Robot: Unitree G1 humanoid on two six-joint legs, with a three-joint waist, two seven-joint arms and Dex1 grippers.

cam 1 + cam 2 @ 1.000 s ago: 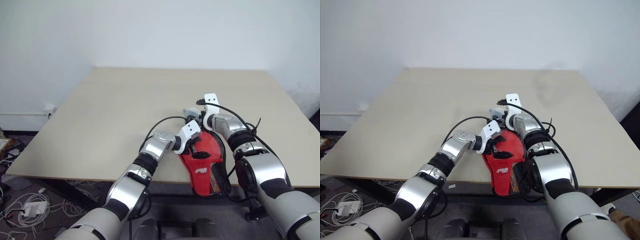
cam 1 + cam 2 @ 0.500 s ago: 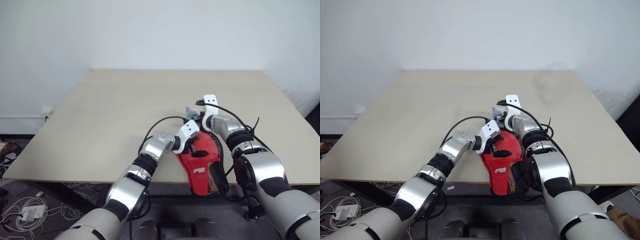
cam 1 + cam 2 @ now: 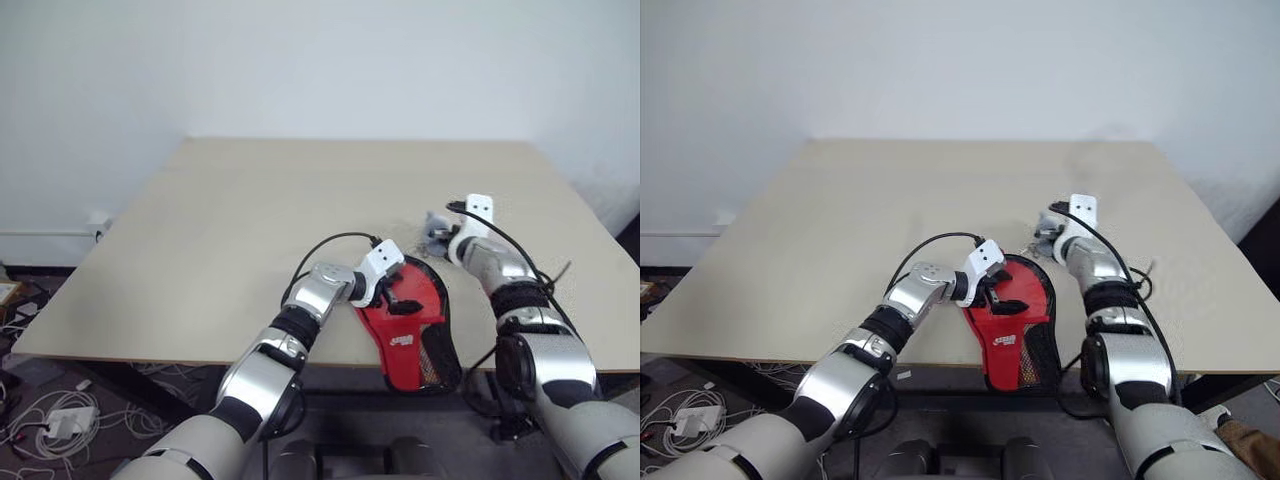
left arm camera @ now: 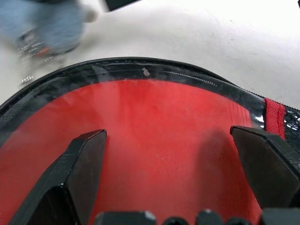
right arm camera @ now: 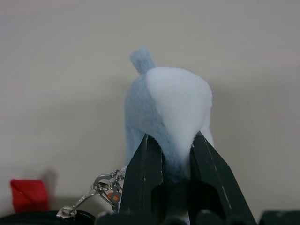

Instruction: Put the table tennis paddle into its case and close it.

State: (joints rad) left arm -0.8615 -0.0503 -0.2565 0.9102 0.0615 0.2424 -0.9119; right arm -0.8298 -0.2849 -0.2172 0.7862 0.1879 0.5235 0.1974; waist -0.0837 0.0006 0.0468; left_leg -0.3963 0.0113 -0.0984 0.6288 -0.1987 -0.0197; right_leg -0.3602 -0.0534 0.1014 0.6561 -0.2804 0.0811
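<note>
now, low and right of centre in the left eye view, the case (image 3: 408, 325) lies red side up on the near edge of the table (image 3: 250, 220), its narrow end with the white logo and black mesh hanging toward the bottom of the frame. the left gripper (image 3: 392, 292) sits over the rounded upper part of the case; in the left wrist view its two black fingers (image 4: 75, 168) stand wide apart, one at the lower left and one at the lower right, with red fabric and the black zip edging between and beyond them. whether they press on the fabric i cannot tell. the table tennis paddle cannot be made out apart from the case.

to the right, close beside the case, the right gripper (image 3: 436, 234) hangs over bare tabletop. its fingers are pressed together on a small soft pale blue and white plush charm (image 5: 166, 110), pinched from both sides, with a short metal chain (image 5: 96, 190) dangling at the lower left of the right wrist view.
</note>
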